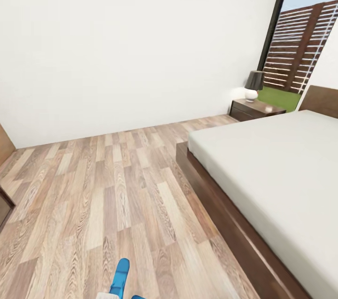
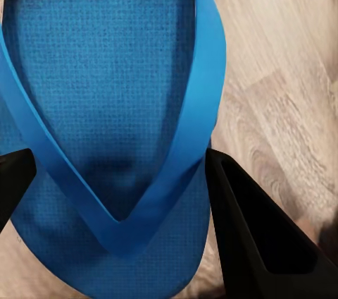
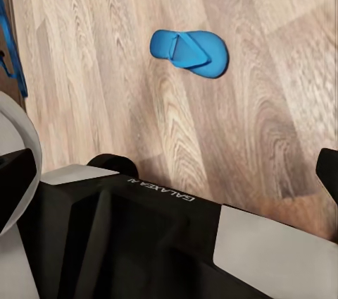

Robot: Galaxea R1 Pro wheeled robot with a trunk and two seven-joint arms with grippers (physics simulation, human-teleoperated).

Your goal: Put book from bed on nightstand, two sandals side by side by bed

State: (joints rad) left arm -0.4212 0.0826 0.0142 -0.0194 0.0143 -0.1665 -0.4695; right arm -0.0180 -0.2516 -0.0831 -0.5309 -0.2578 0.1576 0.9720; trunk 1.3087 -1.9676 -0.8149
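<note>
Sandal-moving is the step in hand, we judge: our left gripper point(image 2: 116, 193) is straddling one blue sandal point(image 2: 105, 101), a dark finger point(image 2: 260, 235) on each side of the sole near the point of the straps, and whether the jaws are actually pinching it we cannot tell. In the head view the same sandal point(image 1: 121, 278) is showing at the picture's lower edge, over the wooden floor point(image 1: 108, 186). The other sandal point(image 3: 190, 52) is lying flat on the boards well apart from our right gripper, whose fingertips are barely showing, so its opening too we cannot tell. The bed point(image 1: 281, 181) is standing off to our right, with a nightstand point(image 1: 256, 110) and lamp point(image 1: 253, 85) past its head. Next we are needing to bring the held sandal beside the bed, then fetch its twin and align them.
</note>
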